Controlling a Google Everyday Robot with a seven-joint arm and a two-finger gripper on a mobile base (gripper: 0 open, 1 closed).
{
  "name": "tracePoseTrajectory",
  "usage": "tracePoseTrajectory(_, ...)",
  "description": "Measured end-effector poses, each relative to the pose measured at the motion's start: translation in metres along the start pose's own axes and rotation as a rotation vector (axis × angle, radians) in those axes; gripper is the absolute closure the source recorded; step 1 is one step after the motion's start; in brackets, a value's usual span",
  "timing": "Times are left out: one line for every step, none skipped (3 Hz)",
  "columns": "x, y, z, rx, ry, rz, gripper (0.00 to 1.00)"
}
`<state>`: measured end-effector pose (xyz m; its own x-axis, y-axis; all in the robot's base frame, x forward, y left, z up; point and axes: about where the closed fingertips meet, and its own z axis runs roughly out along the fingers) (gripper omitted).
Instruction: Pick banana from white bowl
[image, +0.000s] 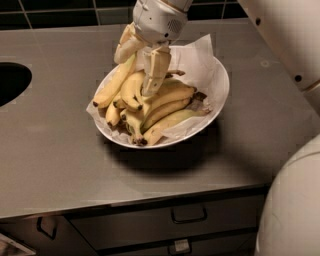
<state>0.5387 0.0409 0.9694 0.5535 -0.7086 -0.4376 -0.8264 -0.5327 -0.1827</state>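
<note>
The glossy, shallow white bowl (220, 96) on the matte grey surface (60, 150) is lined with crumpled white paper (201, 54) and holds a heap of curved yellow bananas (167, 107). The banana (112, 88), long and nearly straight, lies along the 9 o'clock edge. The gripper (133, 75) hangs at the bowl's 11 o'clock, jaws spread apart astride that banana's upper end.

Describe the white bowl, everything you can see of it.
The white bowl is wide, shallow, glossy, apparently ceramic, lined with crumpled white paper. It sits upright on the grey counter, holding a pile of yellow bananas. The tool, fingers apart, hangs over its left half as seen, among the bananas.
</note>
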Motion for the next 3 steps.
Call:
tracePoseTrajectory(0.0, -0.005, 0.004, -0.006, -0.001, -0.002, 0.36)
tracePoseTrajectory(-0.001, -0.01, 0.005, -0.007, 0.002, -0.001, 0.35)
tracePoseTrajectory(-0.003, -0.017, 0.007, -0.008, 0.001, 0.0, 0.36)
